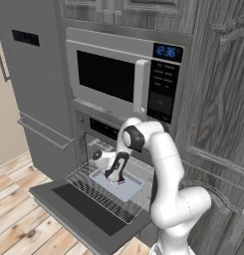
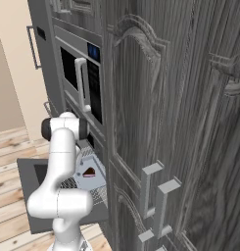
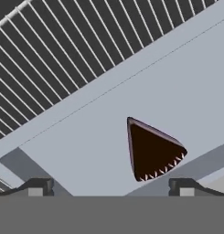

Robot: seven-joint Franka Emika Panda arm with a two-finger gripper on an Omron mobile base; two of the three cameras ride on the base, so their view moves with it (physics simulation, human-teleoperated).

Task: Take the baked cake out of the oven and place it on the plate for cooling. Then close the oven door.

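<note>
Two dark fingertips (image 3: 40, 186) stand far apart at the bottom of my hand view, so the claw (image 3: 111, 187) is wide open and holds nothing. I have it hanging low over the cake (image 3: 152, 151), a single dark brown wedge with a pale toothed edge, which sits between the tips just ahead of them; I judge this a lineup for the pick, not yet a grip.

One pale grey tray (image 3: 113, 109) carries the cake, and I see that tray resting on one wire rack (image 1: 101, 196) drawn out past the mouth of the oven (image 1: 101, 144). That makes sense: pulled forward, the cake can be reached from above without the arm going deep inside.

From the left base view, the claw (image 1: 115, 178) points down at the tray, the arm folded over from my side. The oven door (image 1: 78, 209) lies dropped flat and open beneath the rack, so closing it is still to come. From the right base view the cake (image 2: 89, 172) peeks out on the tray beside the arm.

One microwave (image 1: 121, 74) sits above the oven, its door closed.
</note>
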